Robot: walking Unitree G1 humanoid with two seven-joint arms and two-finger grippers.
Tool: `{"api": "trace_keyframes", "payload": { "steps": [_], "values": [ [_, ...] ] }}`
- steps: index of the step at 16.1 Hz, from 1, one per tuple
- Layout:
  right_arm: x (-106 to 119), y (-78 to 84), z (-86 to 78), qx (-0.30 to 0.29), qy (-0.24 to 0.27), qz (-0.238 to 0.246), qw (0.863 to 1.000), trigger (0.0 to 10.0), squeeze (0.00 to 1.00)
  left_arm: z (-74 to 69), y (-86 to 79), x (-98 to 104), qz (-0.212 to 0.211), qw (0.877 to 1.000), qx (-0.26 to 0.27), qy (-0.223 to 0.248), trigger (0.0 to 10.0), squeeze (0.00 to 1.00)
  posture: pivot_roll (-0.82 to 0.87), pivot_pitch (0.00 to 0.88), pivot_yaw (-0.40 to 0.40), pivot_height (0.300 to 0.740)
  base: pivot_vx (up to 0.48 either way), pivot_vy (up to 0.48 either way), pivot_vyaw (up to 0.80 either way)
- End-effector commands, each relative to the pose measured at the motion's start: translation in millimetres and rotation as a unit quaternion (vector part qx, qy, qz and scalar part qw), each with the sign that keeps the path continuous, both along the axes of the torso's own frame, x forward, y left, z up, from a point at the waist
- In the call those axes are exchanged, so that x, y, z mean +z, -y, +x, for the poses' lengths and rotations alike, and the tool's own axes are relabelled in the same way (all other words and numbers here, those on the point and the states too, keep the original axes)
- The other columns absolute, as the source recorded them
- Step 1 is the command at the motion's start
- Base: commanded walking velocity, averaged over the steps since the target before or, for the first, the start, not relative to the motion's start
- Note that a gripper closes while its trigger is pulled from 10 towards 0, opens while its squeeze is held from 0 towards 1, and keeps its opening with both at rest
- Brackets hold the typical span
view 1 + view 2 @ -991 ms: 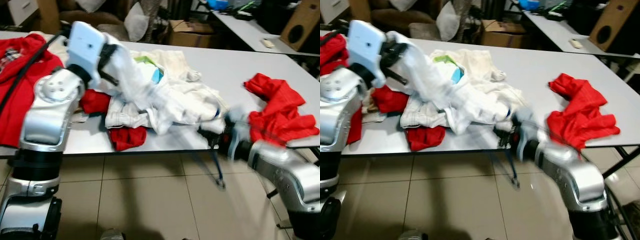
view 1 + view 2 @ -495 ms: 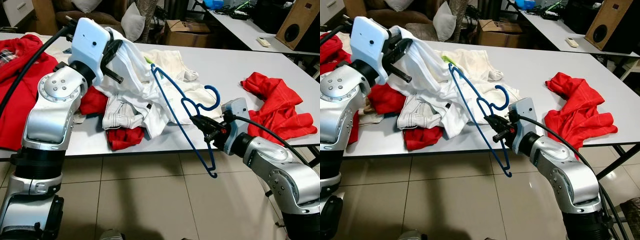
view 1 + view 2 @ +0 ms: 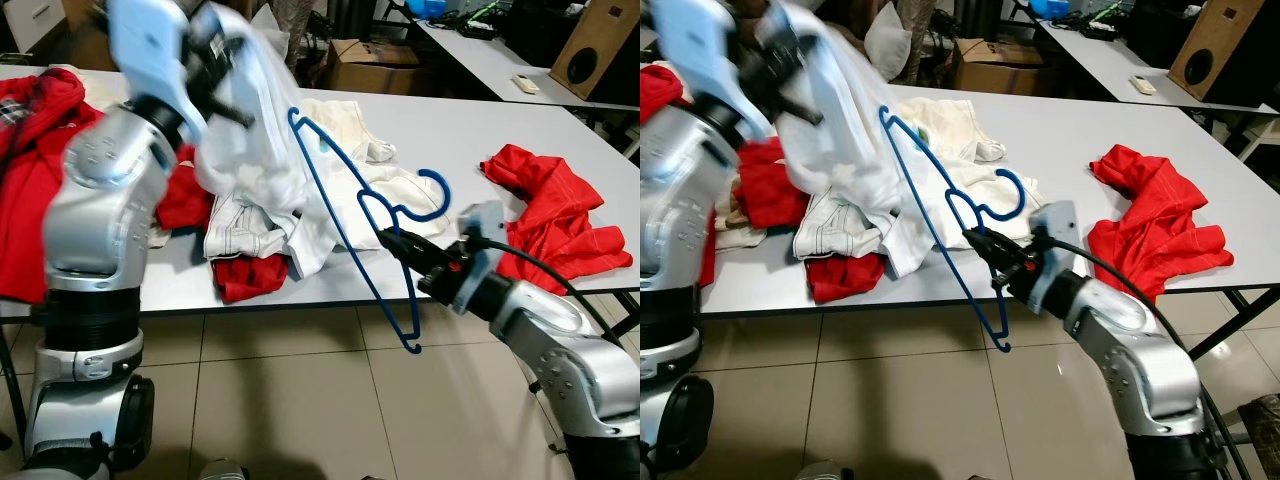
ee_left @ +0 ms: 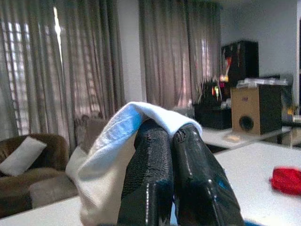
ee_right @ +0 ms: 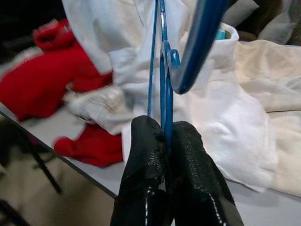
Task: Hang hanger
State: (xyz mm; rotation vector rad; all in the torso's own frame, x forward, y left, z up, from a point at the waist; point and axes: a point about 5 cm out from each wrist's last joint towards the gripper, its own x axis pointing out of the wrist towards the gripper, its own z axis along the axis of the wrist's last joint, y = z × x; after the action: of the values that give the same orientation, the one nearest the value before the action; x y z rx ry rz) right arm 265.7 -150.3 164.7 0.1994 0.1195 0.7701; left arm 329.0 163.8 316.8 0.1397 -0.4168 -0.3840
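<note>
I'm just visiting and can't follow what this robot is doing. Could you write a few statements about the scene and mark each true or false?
1. The right gripper is shut on a blue hanger. True.
2. The left gripper holds a red shirt. False: it is shut on a white garment, lifted above the table.
3. The hanger lies flat on the table. False: it is held up, tilted, partly past the table edge.
4. A red garment lies on the table to the robot's right. True.
5. The floor is carpeted. False: it is tiled.
</note>
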Motion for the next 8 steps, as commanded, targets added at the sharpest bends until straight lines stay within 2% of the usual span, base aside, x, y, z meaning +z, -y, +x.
{"api": "trace_keyframes", "payload": {
  "steps": [1,2,3,6,8],
  "values": [
    [0.4,9.8,-0.2,-0.005,-0.014,0.040,0.999,10.0,0.00,-3.0,3.4,8.1,-0.012,1.000,-0.010,0.009,0.0,0.00,-0.01,0.000,-0.134,0.740,0.000,0.000,0.00],
    [2.7,12.9,-3.4,0.020,-0.025,0.085,0.996,10.0,0.00,-3.6,2.5,7.6,-0.007,1.000,-0.003,0.007,0.0,0.00,-0.01,0.000,-0.134,0.740,0.000,0.000,0.00],
    [1.0,14.7,-4.2,0.024,-0.024,0.088,0.996,10.0,0.00,-4.3,1.9,6.7,-0.008,1.000,-0.002,0.004,0.0,0.00,0.00,0.000,-0.142,0.740,0.000,0.000,0.00],
    [-6.1,12.6,-10.5,0.058,-0.031,0.054,0.996,10.0,0.00,-4.9,4.5,4.2,0.013,1.000,0.002,-0.002,0.0,0.00,0.00,0.000,-0.142,0.740,0.000,0.000,0.00],
    [-4.2,6.8,-17.8,0.092,-0.033,0.042,0.994,10.0,0.00,-4.2,7.6,-0.3,0.050,0.999,0.007,-0.005,0.0,0.00,-0.01,0.000,-0.138,0.740,0.000,0.000,0.00]
  ]
}}
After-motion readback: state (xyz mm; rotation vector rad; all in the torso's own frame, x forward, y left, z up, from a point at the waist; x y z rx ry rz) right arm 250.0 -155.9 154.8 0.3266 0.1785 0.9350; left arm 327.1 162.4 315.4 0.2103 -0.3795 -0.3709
